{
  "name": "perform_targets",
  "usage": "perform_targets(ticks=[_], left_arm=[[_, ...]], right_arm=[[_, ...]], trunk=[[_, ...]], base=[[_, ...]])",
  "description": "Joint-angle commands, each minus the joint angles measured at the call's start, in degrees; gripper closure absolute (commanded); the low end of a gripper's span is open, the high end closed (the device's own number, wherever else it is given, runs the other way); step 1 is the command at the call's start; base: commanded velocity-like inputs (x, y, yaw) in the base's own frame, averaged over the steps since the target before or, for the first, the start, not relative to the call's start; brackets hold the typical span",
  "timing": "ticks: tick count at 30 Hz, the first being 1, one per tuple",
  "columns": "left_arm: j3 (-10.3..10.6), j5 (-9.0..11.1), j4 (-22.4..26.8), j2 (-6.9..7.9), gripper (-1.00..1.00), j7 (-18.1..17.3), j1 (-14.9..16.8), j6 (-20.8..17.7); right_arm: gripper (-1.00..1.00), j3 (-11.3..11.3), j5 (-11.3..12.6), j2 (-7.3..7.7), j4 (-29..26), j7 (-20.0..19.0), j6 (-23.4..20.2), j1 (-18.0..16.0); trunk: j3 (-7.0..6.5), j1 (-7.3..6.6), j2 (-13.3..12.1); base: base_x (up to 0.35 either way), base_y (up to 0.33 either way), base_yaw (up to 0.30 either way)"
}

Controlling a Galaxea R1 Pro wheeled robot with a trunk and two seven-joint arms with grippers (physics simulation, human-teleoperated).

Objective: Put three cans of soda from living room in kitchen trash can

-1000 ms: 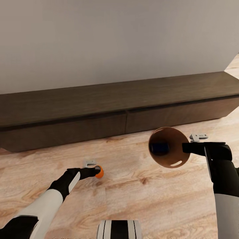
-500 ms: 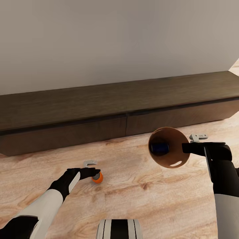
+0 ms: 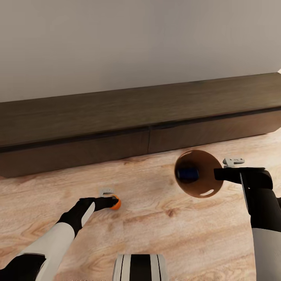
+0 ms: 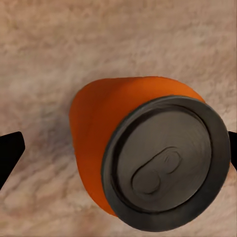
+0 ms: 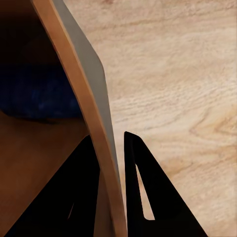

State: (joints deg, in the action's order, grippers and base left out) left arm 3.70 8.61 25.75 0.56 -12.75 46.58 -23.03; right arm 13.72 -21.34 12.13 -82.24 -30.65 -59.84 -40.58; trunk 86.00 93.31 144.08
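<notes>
Left gripper (image 3: 114, 202) over orange can (image 3: 116, 203) on wood floor (image 3: 156, 230).

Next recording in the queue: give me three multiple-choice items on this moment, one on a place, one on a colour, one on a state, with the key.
1. Where is the blue can?
A. On the bench
B. Inside the trash can
C. On the floor by the left arm

2. What colour is the can at the left pincer?
A. Orange
B. Green
C. White

3. What is the right pincer doing?
A. Hanging open over the floor
B. Holding a can
C. Clamping the trash can's wall

Key:
1 B, the blue can lies within the brown interior of the trash can.
2 A, the orange can sits between the fingers of the left pincer.
3 C, the right pincer has one finger on each side of the wall.
</notes>
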Motion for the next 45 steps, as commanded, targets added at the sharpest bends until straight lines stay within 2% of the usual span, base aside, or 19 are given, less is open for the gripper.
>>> perform_targets(ticks=[1,16,45], left_arm=[[0.00,0.00,0.00,-0.02,-1.00,-0.01,0.00,0.00],[0.00,0.00,0.00,-0.12,-1.00,-0.05,0.00,0.08],[0.08,0.00,0.08,-0.12,-1.00,-0.10,-0.09,0.16]], right_arm=[[1.00,-0.07,1.03,0.00,-0.02,-0.16,-0.16,0.00],[1.00,-0.17,1.04,0.00,-0.02,-0.20,-0.16,0.15],[1.00,-0.19,1.04,0.06,-0.81,-0.20,-0.16,0.23]], trunk=[[0.22,0.01,0.02],[3.55,0.40,0.22],[3.77,0.43,0.23]], base=[[0.000,0.000,0.000],[0.000,0.000,0.000],[0.033,0.017,0.000]])
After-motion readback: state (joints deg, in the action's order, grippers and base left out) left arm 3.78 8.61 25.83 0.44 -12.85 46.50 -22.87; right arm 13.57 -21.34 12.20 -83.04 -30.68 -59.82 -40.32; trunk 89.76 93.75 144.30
